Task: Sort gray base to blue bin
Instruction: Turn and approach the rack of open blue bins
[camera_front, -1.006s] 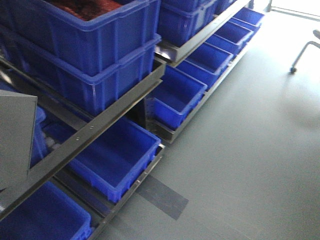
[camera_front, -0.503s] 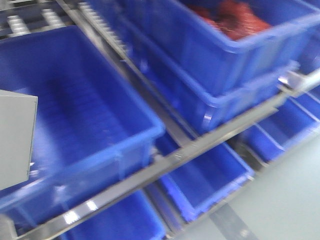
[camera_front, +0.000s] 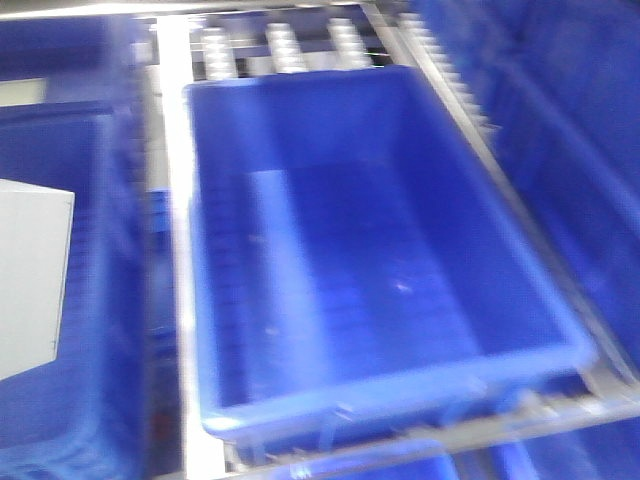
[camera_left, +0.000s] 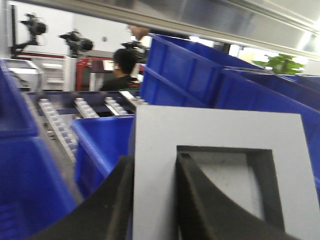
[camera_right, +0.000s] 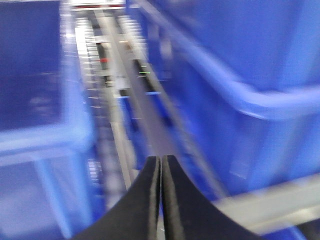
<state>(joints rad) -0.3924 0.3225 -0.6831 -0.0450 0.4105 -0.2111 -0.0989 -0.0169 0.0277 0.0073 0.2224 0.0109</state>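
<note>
The blue bin (camera_front: 380, 280) fills the middle of the front view, deep, with nothing on its grid floor. The gray base (camera_front: 35, 280) shows at that view's left edge, a pale flat face beside the bin's left wall. In the left wrist view the gray base (camera_left: 220, 130) is close up, with its dark square recess facing me. My left gripper (camera_left: 155, 159) is shut on its left wall, one finger outside and one inside the recess. My right gripper (camera_right: 160, 160) is shut with nothing in it, over a rack rail between crates.
Roller tracks (camera_front: 280, 45) run behind the bin and a metal rack rail (camera_front: 175, 300) runs along its left. More blue crates stand left (camera_front: 60, 130) and right (camera_front: 570, 120). A person (camera_left: 125, 67) stands far behind the rack.
The front view has swung across the rack: the crate with red contents has left the picture and the open bin now sits in the middle. The gray base stays at the left edge.
</note>
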